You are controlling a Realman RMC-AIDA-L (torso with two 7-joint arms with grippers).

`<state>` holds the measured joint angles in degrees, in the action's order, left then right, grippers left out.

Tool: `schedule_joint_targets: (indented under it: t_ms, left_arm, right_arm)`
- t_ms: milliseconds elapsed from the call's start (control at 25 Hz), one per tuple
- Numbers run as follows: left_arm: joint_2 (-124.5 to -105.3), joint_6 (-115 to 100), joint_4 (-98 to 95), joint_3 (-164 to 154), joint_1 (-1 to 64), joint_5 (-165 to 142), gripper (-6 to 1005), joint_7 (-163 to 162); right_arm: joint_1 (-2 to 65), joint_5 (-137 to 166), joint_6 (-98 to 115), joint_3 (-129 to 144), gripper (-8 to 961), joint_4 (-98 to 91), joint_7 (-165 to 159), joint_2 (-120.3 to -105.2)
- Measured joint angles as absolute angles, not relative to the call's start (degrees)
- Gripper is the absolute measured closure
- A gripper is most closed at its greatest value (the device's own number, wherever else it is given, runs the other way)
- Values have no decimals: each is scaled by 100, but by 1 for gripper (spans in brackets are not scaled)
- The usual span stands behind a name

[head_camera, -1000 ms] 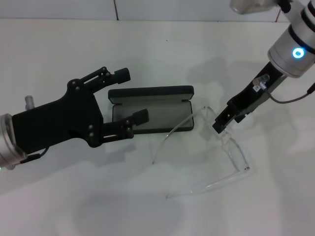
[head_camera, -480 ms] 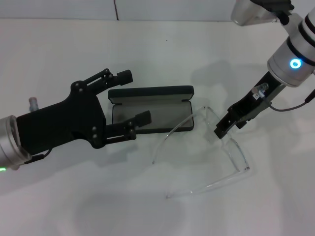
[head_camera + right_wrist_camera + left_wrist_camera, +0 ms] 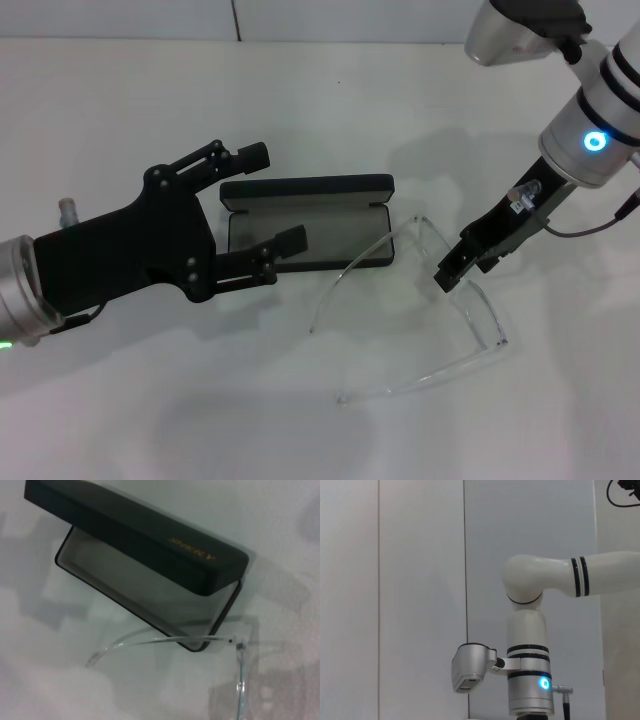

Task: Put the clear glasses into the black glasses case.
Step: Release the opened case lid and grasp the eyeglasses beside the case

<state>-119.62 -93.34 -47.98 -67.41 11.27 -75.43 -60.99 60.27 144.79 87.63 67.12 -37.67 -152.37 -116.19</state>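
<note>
The black glasses case [image 3: 305, 228] lies open at the table's middle, lid raised at the back and grey lining showing; the right wrist view shows its lid [image 3: 135, 530] with orange lettering. The clear glasses [image 3: 470, 300] lie on the table to the right of the case, temple arms unfolded, and one arm [image 3: 165, 640] reaches past the case's right end. My right gripper [image 3: 449, 272] points down at the glasses' front frame, at or just above it. My left gripper [image 3: 272, 198] hovers open over the case's left end, holding nothing.
The table is white, with a pale wall seam along its far edge. The left wrist view holds only my right arm [image 3: 530, 680] against a wall. A small grey peg [image 3: 67, 210] shows beside my left arm.
My right gripper has dropped a little toward the glasses' front frame. The left gripper shifted slightly right a second ago, then held still. Glasses and case lie where they were.
</note>
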Motion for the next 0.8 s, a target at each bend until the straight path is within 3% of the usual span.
schedule_joint_targets:
  t_ms: [320,560,800]
  left_arm:
    - [-11919,-9252,-4925,-6667,1259,-7934,143,-6716]
    - [-11902,-9246,-5600,-6357,1443,-8952,151,-7772]
    - [-11944,-9238,-5749,-6354,1446,-9163,158,-7818]
  right_arm:
    - [6010,14421,8694,6761,337,-3761,-15191,-11619]
    - [6006,14355,8624,6760,523,-3709,-15186,-11619]
    - [5983,14297,8549,6833,546,-3692,-15183,-11619]
